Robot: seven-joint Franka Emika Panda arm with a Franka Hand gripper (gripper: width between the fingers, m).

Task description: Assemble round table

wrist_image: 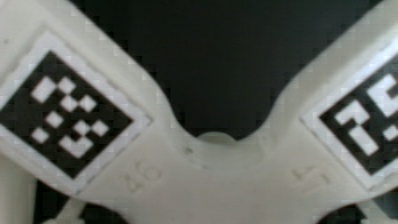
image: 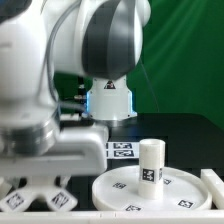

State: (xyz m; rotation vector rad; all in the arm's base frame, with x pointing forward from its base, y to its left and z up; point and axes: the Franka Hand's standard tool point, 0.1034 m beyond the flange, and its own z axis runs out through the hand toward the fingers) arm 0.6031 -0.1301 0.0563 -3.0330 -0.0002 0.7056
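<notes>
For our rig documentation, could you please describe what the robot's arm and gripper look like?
The arm is built of smooth, rounded white shells, with a wide dark grey band around one joint. Its base is white too. The gripper has a boxy, pale grey body; the white part between its fingers has numbers moulded into it. A thin cable runs along the arm.

A green backdrop (image: 186, 48) stands behind the black table (image: 185, 132).

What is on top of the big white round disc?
A short white leg stands upright on the disc. Whether it is fastened underneath is hidden.
</notes>
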